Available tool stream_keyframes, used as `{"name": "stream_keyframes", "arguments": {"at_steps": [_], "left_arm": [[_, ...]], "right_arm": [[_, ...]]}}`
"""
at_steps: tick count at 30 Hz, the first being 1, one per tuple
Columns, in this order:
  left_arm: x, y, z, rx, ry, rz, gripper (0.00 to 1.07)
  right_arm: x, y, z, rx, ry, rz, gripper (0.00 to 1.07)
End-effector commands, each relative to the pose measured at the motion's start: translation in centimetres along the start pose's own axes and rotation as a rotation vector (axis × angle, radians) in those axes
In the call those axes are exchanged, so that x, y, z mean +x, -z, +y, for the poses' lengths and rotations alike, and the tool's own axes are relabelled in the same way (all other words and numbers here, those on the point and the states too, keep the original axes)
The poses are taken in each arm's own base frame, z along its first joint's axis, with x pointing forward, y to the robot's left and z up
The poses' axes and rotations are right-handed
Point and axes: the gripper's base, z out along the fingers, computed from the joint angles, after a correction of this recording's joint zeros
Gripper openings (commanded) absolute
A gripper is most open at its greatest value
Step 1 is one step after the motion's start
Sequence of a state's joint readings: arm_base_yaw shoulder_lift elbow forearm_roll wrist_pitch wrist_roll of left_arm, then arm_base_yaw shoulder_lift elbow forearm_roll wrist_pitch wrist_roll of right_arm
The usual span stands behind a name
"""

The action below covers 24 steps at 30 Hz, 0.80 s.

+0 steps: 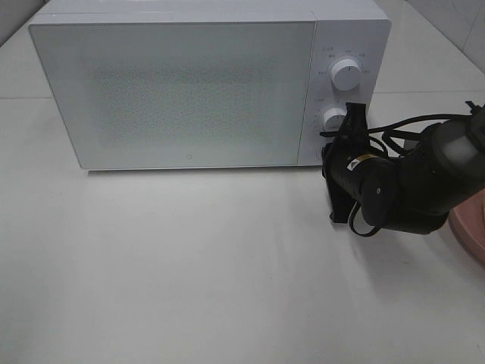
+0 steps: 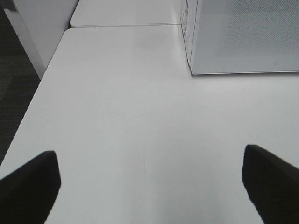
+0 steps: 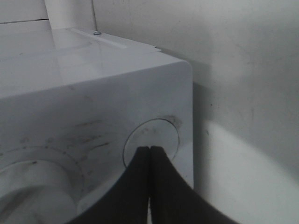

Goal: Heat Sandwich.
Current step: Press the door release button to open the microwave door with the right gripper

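Two jaw pairs: left spread, right pressed together, perhaps touching microwave's [image 1: 174,83] round button [image 3: 152,132].

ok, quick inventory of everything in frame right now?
microwave: 1, white, back of the table, door shut
upper knob: 1, white, microwave's control panel
lower knob: 1, white, below the upper one
round button: 1, white, same panel, near the microwave's corner
plate: 1, pink, right edge of the table, partly hidden by the right arm
table: 1, white, under everything
sandwich: none in view
left gripper: 1, black, open, over bare table
right gripper: 1, black, shut, tips at the round button
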<state>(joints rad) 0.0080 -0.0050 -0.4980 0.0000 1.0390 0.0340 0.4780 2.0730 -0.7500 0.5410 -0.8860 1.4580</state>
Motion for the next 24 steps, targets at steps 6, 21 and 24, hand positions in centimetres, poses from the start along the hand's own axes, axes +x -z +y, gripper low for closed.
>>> {"name": "stream_keyframes", "arguments": {"at_steps": [6,21,24], "left_arm": [[0.0,-0.1,0.0,0.005,0.002,0.000,1.06],[0.0,-0.1,0.0,0.005,0.002,0.000,1.06],[0.0,-0.1,0.0,0.005,0.002,0.000,1.06]], "right_arm": [[0.0,-1.1,1.0,-0.068,0.010,-0.013,0.00],[0.3,-1.6,2.9,-0.217,-0.004,-0.028,0.00],[0.5,-1.9,3.6,-0.254,-0.014,-0.034,0.00]]}}
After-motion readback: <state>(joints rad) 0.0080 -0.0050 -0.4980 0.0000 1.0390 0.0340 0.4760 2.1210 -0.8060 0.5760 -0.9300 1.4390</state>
